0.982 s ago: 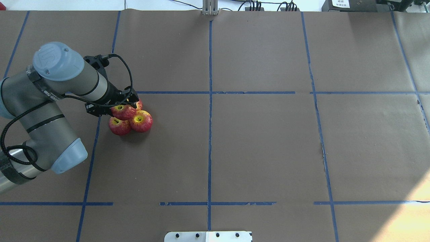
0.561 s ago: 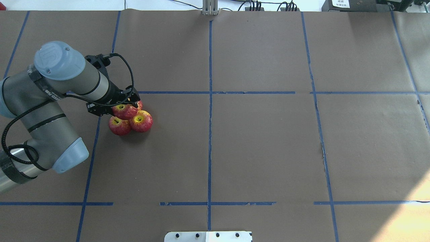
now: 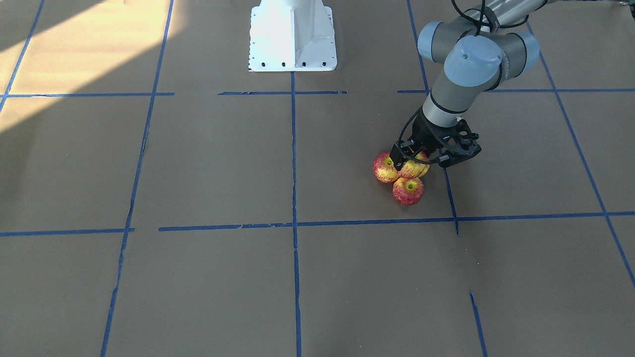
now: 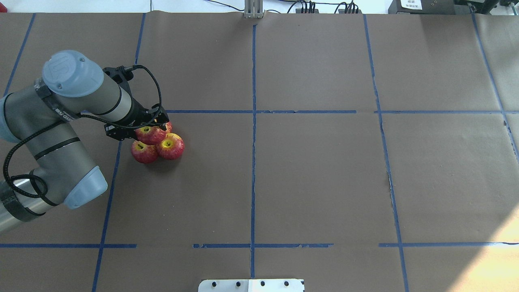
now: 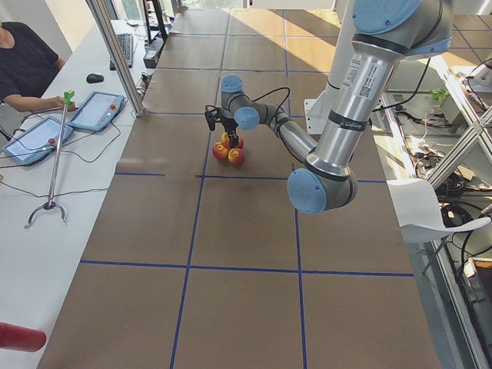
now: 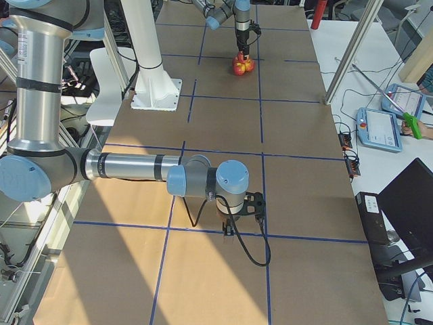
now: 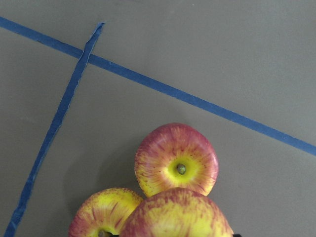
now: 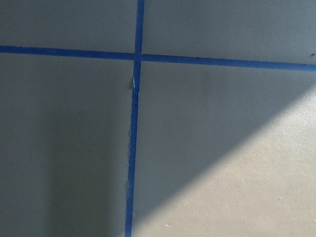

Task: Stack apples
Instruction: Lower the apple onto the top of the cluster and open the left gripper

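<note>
Four red-and-yellow apples sit in a tight cluster on the brown table. In the overhead view two lie in front [image 4: 144, 152] [image 4: 170, 146], one [image 4: 168, 126] is mostly hidden behind, and a top apple [image 4: 151, 134] rests on them. My left gripper [image 4: 148, 129] is partly open around the top apple, which also shows in the front view [image 3: 412, 169] and at the bottom of the left wrist view [image 7: 175, 215]. My right gripper [image 6: 243, 218] shows only in the exterior right view, low over bare table far from the apples. It is open.
Blue tape lines [image 4: 253, 121] divide the brown paper table cover. The white robot base [image 3: 291, 34] stands at the table's near edge. The right wrist view shows only the table and a tape crossing [image 8: 136, 57].
The left arm has shifted very slightly; the gripper stays on the top apple. The apples have not visibly moved.
</note>
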Robot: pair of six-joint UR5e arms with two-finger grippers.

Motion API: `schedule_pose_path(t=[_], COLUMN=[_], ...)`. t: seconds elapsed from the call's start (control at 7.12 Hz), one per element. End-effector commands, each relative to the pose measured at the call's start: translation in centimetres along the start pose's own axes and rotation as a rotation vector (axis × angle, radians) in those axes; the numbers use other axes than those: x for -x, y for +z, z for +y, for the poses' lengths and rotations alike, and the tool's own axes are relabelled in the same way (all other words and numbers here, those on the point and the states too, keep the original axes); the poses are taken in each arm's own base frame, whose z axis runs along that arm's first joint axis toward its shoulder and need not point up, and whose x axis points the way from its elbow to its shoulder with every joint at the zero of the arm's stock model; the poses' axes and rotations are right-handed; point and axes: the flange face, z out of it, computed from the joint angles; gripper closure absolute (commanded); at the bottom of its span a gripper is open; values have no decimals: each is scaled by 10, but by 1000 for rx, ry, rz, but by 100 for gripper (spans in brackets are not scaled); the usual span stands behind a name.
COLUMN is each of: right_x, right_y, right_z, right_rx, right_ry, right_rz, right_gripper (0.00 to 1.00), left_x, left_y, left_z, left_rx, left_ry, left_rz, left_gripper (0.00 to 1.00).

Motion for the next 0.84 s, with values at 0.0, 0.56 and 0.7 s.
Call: schedule_pose_path(t=[0.0,0.56,0.7], right_x=[0,0,0], right_y=[0,0,0], right_z=[0,0,0], right_rx=[0,0,0], right_ry=[0,0,0], right_rz=[0,0,0], right_gripper=[0,0,0], left_x=[1,5,11], left_y=[0,-22,-53], left_z=[0,-1,-16], left_rx=[-1,-12,-41], left_ry=[0,25,117], left_rz=[-1,-5,-24], left_gripper=[14,0,0])
